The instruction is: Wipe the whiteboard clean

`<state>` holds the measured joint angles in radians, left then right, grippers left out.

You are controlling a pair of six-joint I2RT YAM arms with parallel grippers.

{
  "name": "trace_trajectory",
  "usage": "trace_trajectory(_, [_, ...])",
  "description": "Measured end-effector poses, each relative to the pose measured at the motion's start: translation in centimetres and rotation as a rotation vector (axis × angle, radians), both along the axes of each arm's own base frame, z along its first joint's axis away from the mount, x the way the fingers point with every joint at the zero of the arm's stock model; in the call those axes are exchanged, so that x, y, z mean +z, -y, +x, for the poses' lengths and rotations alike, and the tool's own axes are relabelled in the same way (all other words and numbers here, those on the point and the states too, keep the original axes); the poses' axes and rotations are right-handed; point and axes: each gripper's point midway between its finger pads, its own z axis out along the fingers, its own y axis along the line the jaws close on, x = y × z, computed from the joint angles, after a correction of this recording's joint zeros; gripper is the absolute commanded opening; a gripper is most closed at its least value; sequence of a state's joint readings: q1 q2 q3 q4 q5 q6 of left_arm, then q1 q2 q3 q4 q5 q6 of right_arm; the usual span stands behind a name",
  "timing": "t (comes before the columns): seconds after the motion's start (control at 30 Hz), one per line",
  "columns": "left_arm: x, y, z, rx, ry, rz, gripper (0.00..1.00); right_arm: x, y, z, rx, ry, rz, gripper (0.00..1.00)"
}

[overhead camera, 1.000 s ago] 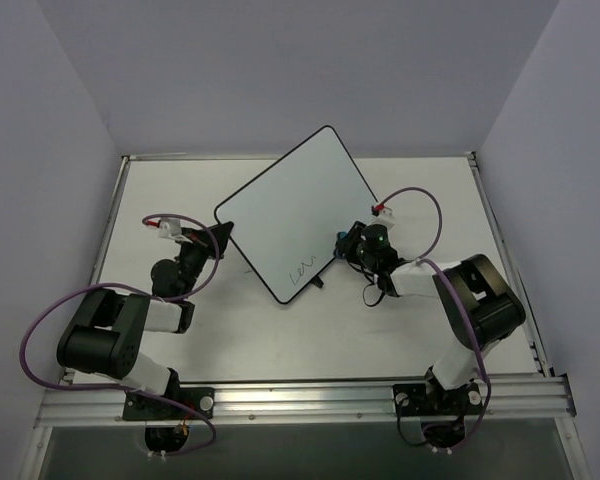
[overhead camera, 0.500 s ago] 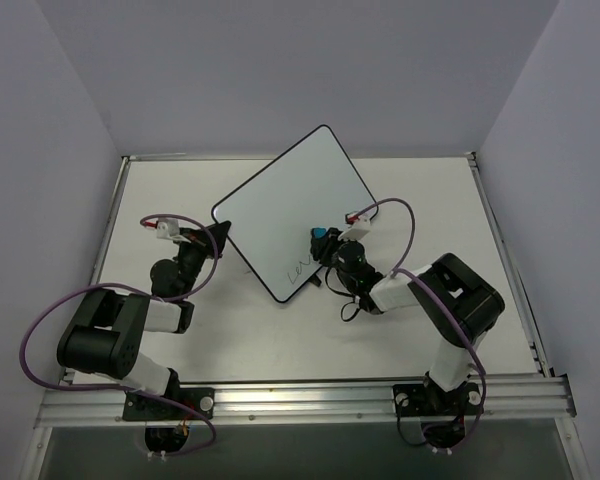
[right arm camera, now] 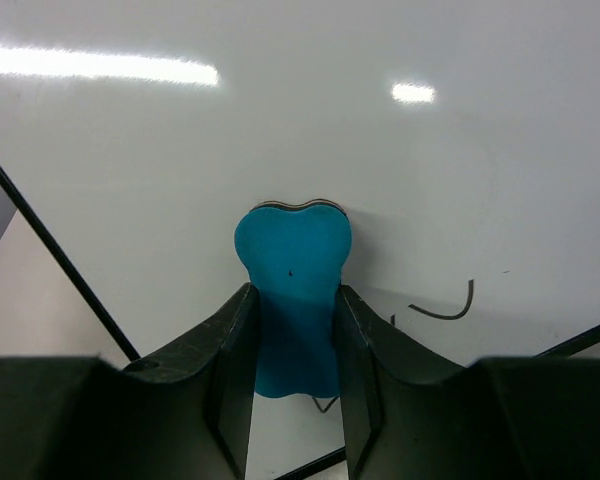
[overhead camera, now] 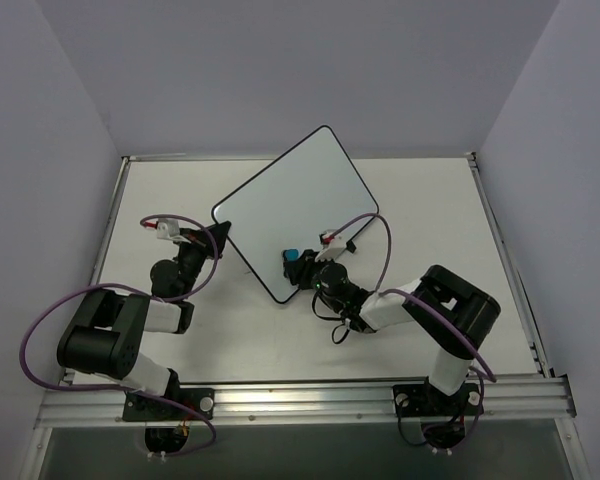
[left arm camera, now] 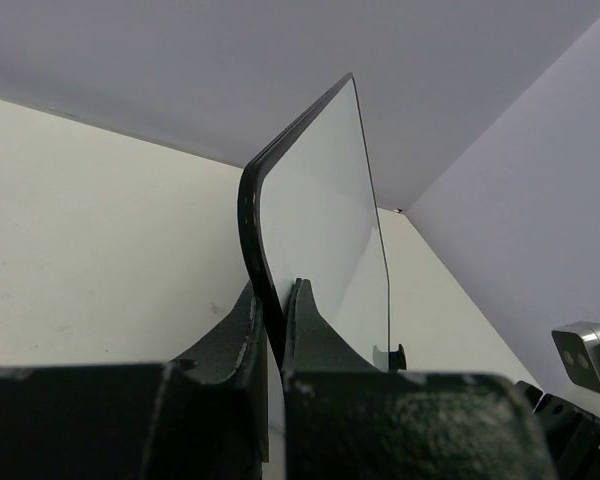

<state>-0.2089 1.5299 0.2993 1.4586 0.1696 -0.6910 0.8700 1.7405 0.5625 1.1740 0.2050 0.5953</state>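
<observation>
Pale walls close in a white tabletop (overhead camera: 410, 200), where a large flat whiteboard (overhead camera: 290, 210) with a thin black rounded frame sits turned diamond-wise near the middle. The left gripper (left arm camera: 277, 292) is clamped tight on the board's left corner — the black edge is pinched between its two dark fingers. The right gripper (right arm camera: 292, 297) is closed on a small blue waisted eraser (right arm camera: 292, 245), whose tip presses the white face near the board's near corner — a short dark pen stroke (right arm camera: 445, 308) lies just beside it.
</observation>
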Motion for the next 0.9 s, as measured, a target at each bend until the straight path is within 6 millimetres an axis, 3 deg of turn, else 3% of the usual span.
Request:
trace_trajectory(0.3, [0.1,0.2,-0.1,-0.01,0.004,0.003,0.02,-0.4,-2.1,-2.9,0.078,-0.002,0.004,0.0])
trace_trajectory(0.67, [0.3,0.4,-0.1,-0.024,0.013,0.01,0.02,-1.0,-0.8,-3.0,0.039,-0.068,0.043,0.0])
trace_trajectory(0.9, [0.3,0.4,-0.2,-0.025,0.014,0.01,0.02,-1.9,1.0,-2.5,-0.02,-0.107,0.027,0.0])
